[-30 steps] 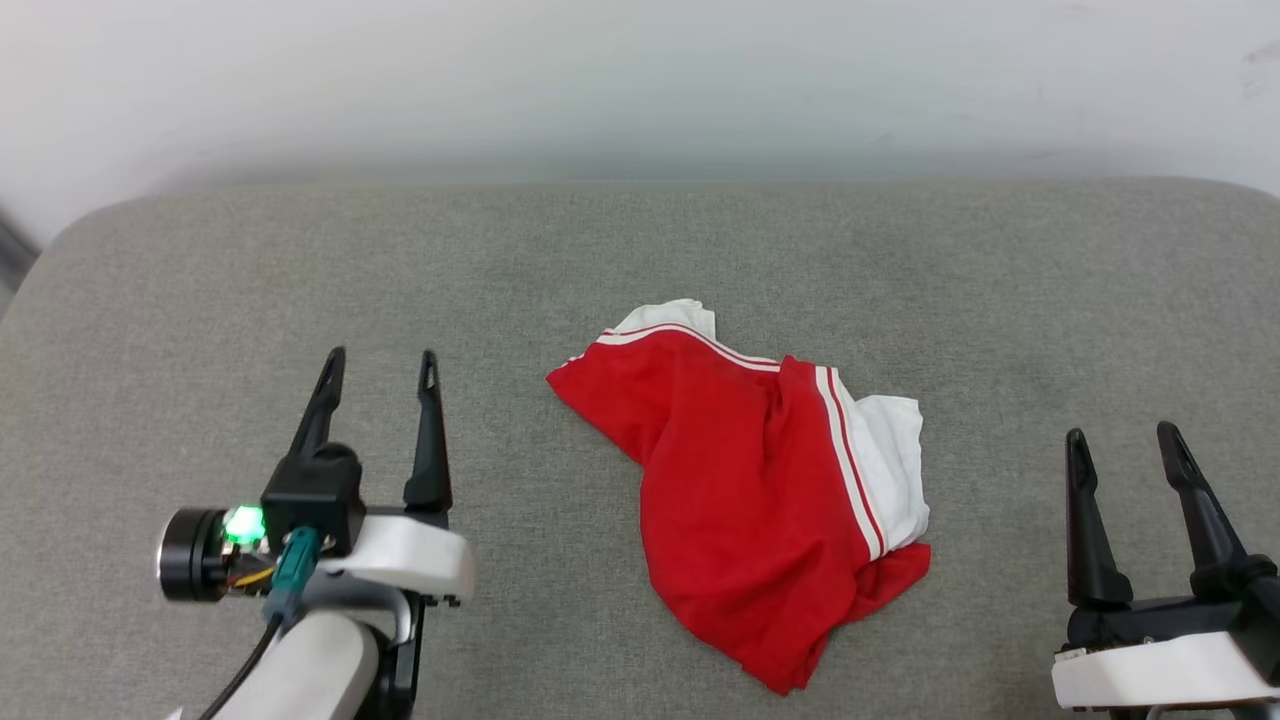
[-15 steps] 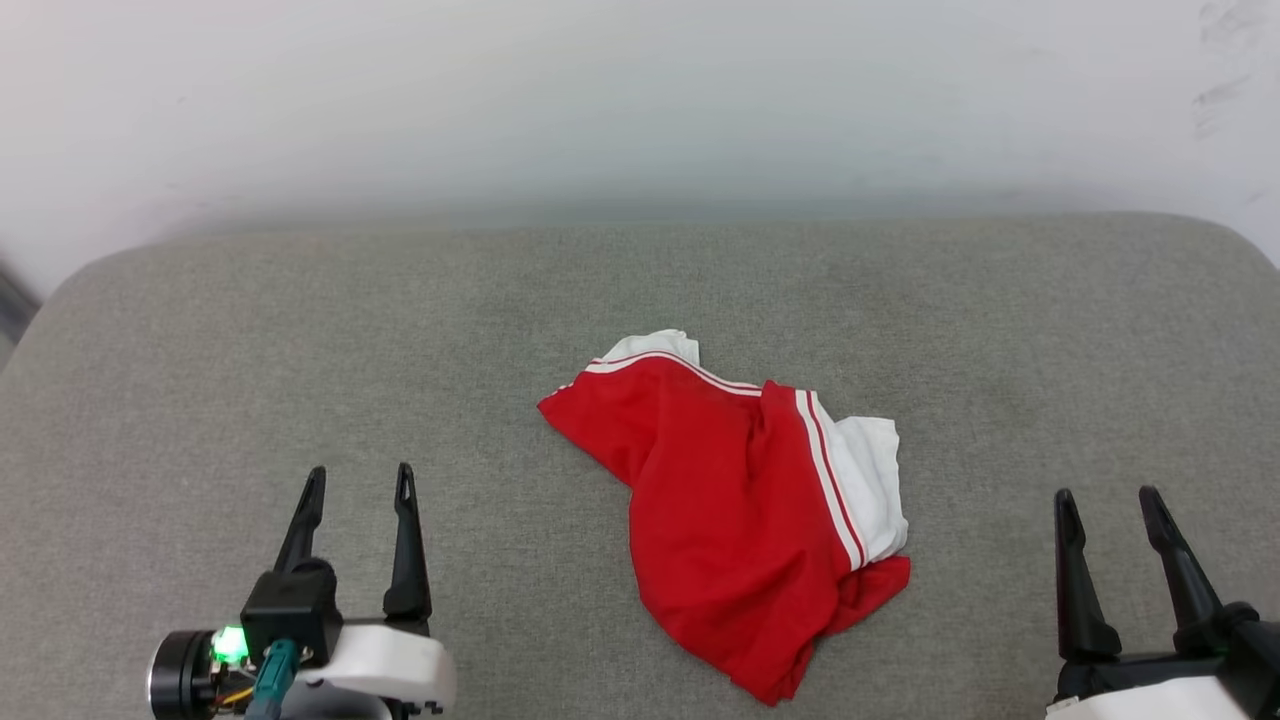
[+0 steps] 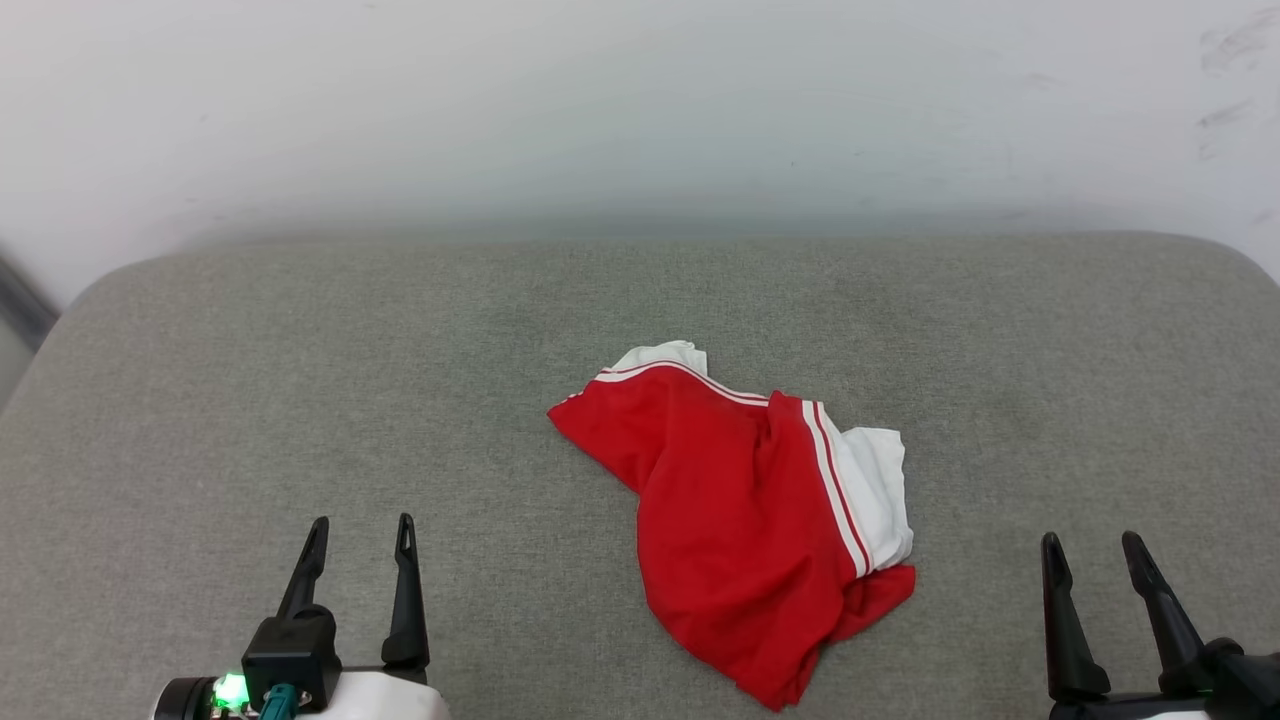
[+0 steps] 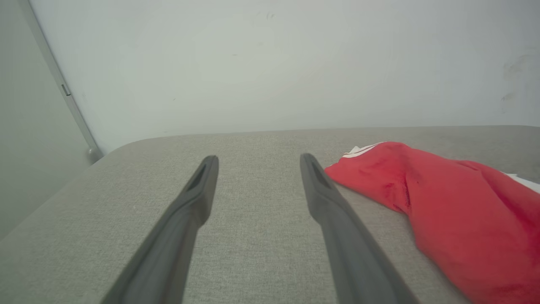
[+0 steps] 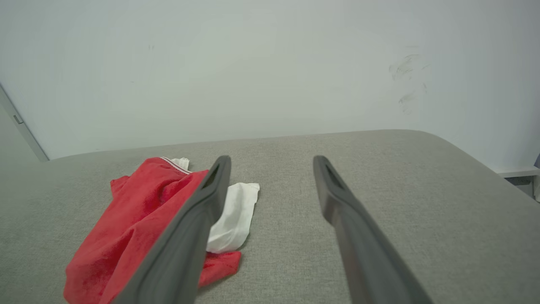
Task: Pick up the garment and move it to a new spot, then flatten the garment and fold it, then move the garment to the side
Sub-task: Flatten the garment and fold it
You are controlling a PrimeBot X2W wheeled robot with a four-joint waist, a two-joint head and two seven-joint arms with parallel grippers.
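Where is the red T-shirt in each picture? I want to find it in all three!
Head view: the red T-shirt lies crumpled in the middle, slightly right, on the grey cushion.
Left wrist view: it lies at the lower right.
Right wrist view: it lies at the lower left.
Shared landmark: the dark scuff marks on the white wall.

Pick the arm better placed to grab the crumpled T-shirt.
Right, probably: the right claw is open and sits nearer the T-shirt, by its white sleeve; the left claw, also open, has more cushion to cross.
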